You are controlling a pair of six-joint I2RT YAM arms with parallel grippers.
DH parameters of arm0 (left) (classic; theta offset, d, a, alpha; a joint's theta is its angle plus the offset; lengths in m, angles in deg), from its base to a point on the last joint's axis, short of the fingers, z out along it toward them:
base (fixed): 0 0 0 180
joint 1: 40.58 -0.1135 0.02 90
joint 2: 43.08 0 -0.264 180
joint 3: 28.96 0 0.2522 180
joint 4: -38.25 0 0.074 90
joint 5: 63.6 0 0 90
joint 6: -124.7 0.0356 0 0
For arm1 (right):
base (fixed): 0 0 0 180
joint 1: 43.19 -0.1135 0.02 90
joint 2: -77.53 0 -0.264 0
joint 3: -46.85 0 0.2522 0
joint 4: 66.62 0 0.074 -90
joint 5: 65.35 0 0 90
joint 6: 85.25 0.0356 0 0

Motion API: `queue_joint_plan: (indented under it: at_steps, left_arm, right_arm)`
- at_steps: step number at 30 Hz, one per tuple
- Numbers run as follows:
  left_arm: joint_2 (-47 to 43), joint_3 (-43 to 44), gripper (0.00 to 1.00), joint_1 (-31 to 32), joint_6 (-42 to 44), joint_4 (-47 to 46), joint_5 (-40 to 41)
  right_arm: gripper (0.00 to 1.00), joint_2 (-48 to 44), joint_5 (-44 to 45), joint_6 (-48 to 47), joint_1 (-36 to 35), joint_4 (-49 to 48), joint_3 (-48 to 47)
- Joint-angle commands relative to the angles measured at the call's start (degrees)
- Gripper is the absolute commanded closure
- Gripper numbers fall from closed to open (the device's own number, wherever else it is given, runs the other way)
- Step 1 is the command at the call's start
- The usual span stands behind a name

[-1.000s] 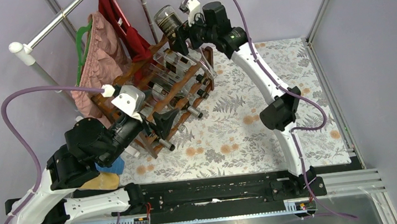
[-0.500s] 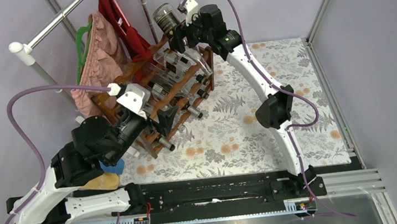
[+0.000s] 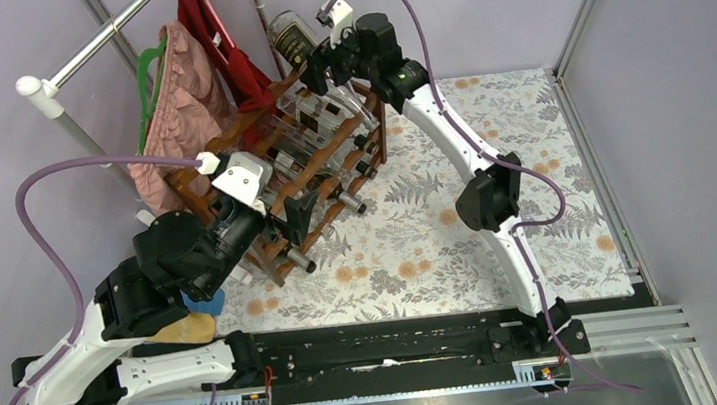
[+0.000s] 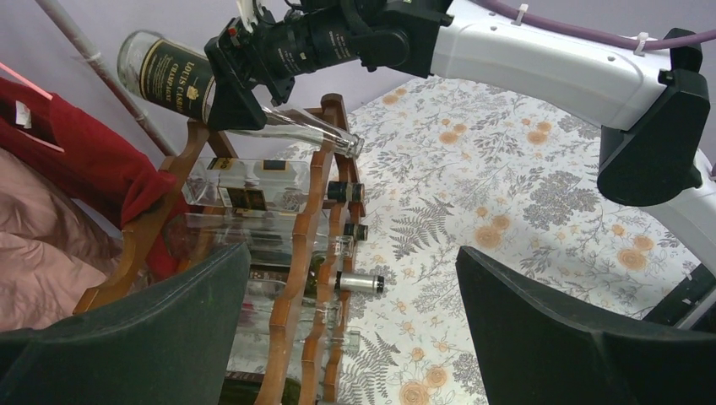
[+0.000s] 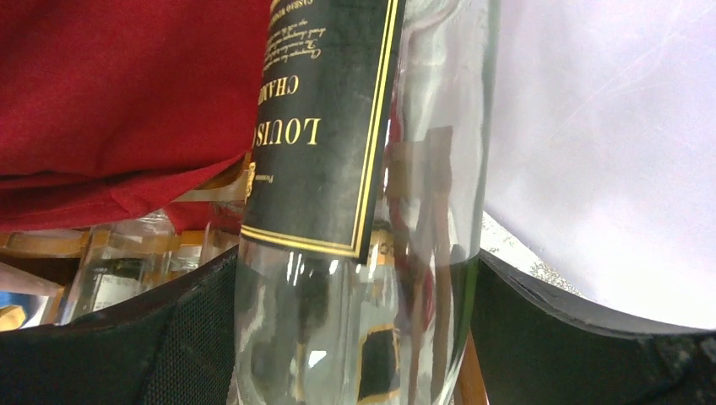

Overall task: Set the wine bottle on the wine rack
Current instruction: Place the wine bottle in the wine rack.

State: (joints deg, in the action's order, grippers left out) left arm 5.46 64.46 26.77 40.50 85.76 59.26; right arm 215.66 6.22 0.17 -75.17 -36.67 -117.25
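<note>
My right gripper (image 3: 318, 66) is shut on a clear wine bottle (image 3: 293, 34) with a black gold-edged label. It holds the bottle tilted above the top far end of the dark reddish-brown wooden wine rack (image 3: 272, 186). In the right wrist view the bottle (image 5: 363, 202) fills the space between both pads. In the left wrist view the bottle (image 4: 181, 80) hangs over the rack (image 4: 308, 253), neck pointing right and down. My left gripper (image 3: 298, 216) is open and empty at the rack's near end. Several bottles lie in the rack.
A clothes rail (image 3: 69, 72) with a pink garment (image 3: 174, 111) and a red garment (image 3: 222, 46) stands behind and left of the rack. A blue and a yellow object (image 3: 195, 315) lie near the left arm. The floral mat (image 3: 456, 212) spreads to the right.
My right gripper has carried the bottle leftward and a little farther back over the rack's top. My left arm has shifted slightly toward the rack.
</note>
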Motion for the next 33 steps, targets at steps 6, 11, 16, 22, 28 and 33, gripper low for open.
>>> queue_joint_plan:
  at_steps: [6,11,16,22,28,33]
  left_arm:
    - [-0.37,-1.34,0.01,-0.03,1.21,-3.11,2.55]
    - [-0.70,-1.60,0.01,-0.03,1.30,-3.12,2.92]
    - [-1.15,-1.96,0.01,-0.03,1.25,-3.10,2.91]
    - [-1.24,-1.83,0.01,-0.03,1.36,-3.15,2.65]
    - [-1.18,-1.21,0.01,-0.03,2.01,-3.13,2.26]
    - [-1.08,-1.29,0.01,-0.03,2.34,-3.36,1.82]
  right_arm:
    - [1.00,3.70,-0.17,1.24,-2.55,-15.75,-2.70]
    - [1.00,4.46,-0.48,1.51,-2.56,-15.74,-2.50]
    - [1.00,4.78,-0.81,1.12,-2.79,-15.75,-1.89]
    - [1.00,4.55,-2.41,-1.83,-3.57,-14.33,-0.47]
    - [1.00,2.19,-2.53,-5.40,-3.89,-11.96,2.90]
    - [0.97,-0.02,-1.81,-7.85,-3.89,-11.10,6.00]
